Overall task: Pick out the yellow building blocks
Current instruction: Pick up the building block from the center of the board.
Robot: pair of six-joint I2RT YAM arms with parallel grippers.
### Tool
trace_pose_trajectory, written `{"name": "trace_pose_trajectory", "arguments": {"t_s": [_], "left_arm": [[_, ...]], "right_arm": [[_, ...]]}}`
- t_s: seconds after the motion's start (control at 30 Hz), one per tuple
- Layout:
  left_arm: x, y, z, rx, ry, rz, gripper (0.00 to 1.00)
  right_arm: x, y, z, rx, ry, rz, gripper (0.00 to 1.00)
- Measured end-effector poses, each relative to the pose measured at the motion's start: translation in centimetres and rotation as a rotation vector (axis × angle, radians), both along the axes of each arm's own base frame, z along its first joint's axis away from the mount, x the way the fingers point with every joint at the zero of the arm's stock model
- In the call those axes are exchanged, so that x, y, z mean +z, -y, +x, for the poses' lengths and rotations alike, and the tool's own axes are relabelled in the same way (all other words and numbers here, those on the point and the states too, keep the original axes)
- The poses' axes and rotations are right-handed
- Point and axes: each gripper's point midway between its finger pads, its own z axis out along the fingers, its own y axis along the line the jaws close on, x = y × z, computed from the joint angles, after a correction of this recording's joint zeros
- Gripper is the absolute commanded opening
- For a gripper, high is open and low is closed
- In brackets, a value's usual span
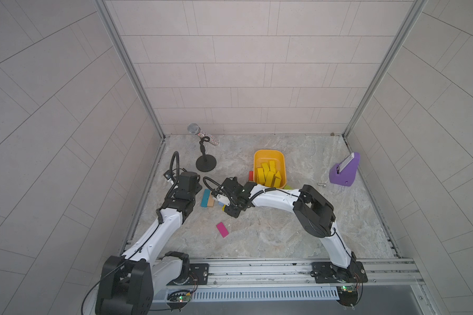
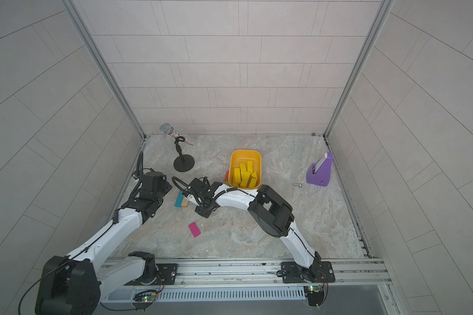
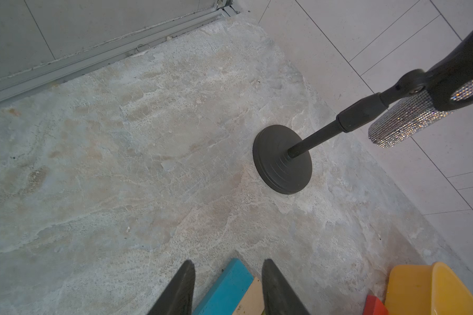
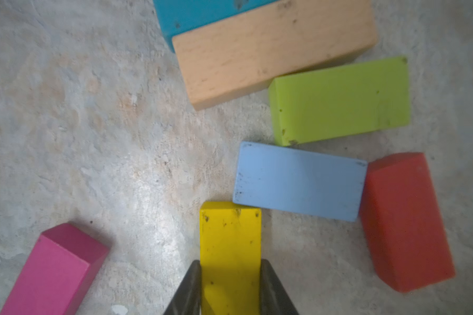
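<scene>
In the right wrist view my right gripper (image 4: pixel 230 263) is shut on a yellow building block (image 4: pixel 230 240). The bar lies flat on the stone floor and both fingers press against its long sides. Several more yellow building blocks (image 1: pixel 269 174) are piled in an orange-yellow tub (image 1: pixel 268 152), seen in both top views (image 2: pixel 245 174). My left gripper (image 3: pixel 228 261) hangs open above a teal block (image 3: pixel 227 289) and holds nothing. In the top views both sets of fingers are hidden under the wrists.
Around the gripped bar lie a light blue block (image 4: pixel 298 180), a lime-green block (image 4: pixel 339 101), a red block (image 4: pixel 404 221), a plain wood block (image 4: pixel 271 54) and a pink block (image 4: pixel 52 270). A microphone stand (image 1: pixel 206 163) is at the back left and a purple holder (image 1: pixel 343 171) at the right.
</scene>
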Motion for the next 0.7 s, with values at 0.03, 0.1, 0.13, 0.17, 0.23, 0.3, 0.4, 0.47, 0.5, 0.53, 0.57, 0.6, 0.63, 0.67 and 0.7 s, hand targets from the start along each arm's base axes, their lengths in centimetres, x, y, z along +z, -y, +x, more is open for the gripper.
{"name": "trace_pose_trajectory", "arguments": {"t_s": [0.03, 0.1, 0.13, 0.17, 0.23, 0.3, 0.4, 0.47, 0.5, 0.53, 0.57, 0.6, 0.63, 0.67, 0.7], "left_arm": [[0.0, 0.0, 0.0, 0.0, 0.0, 0.0, 0.45], [0.0, 0.0, 0.0, 0.0, 0.0, 0.0, 0.45], [0.0, 0.0, 0.0, 0.001, 0.0, 0.001, 0.45], [0.0, 0.0, 0.0, 0.001, 0.0, 0.001, 0.45], [0.0, 0.0, 0.0, 0.001, 0.0, 0.001, 0.45], [0.0, -0.1, 0.0, 0.002, -0.001, 0.002, 0.45], [0.0, -0.1, 0.0, 0.003, 0.0, 0.002, 0.45], [0.0, -0.1, 0.0, 0.004, -0.001, 0.002, 0.45], [0.0, -0.2, 0.0, 0.005, -0.001, 0.001, 0.45], [0.0, -0.2, 0.0, 0.006, -0.001, 0.002, 0.45], [0.0, -0.2, 0.0, 0.007, -0.001, 0.002, 0.45], [0.0, -0.2, 0.0, 0.007, -0.001, 0.002, 0.45], [0.0, -0.2, 0.0, 0.007, -0.001, 0.002, 0.45], [0.0, -0.2, 0.0, 0.007, -0.001, 0.001, 0.45], [0.0, -0.2, 0.0, 0.007, -0.001, 0.001, 0.45]], "right_arm": [[0.0, 0.0, 0.0, -0.001, 0.001, -0.001, 0.27], [0.1, 0.1, 0.1, -0.003, 0.007, 0.002, 0.27], [0.1, 0.2, 0.0, -0.005, 0.011, 0.004, 0.27], [0.3, 0.4, -0.1, -0.007, 0.016, 0.008, 0.27], [0.9, 1.0, -0.3, -0.014, 0.026, 0.014, 0.27], [1.9, 1.5, -0.5, -0.024, 0.043, 0.027, 0.26], [4.3, 2.1, -0.5, -0.045, 0.087, 0.074, 0.26], [5.9, 2.5, -0.4, -0.064, 0.117, 0.106, 0.25], [6.6, 2.6, -0.3, -0.073, 0.129, 0.122, 0.25], [7.3, 2.8, -0.2, -0.087, 0.14, 0.138, 0.25], [8.0, 3.0, 0.0, -0.101, 0.151, 0.155, 0.25], [8.5, 3.2, 0.1, -0.115, 0.158, 0.169, 0.25], [9.0, 3.5, 0.3, -0.134, 0.165, 0.184, 0.24], [9.5, 3.9, 0.6, -0.16, 0.17, 0.198, 0.24], [10.0, 4.4, 1.1, -0.189, 0.177, 0.211, 0.23]]}}
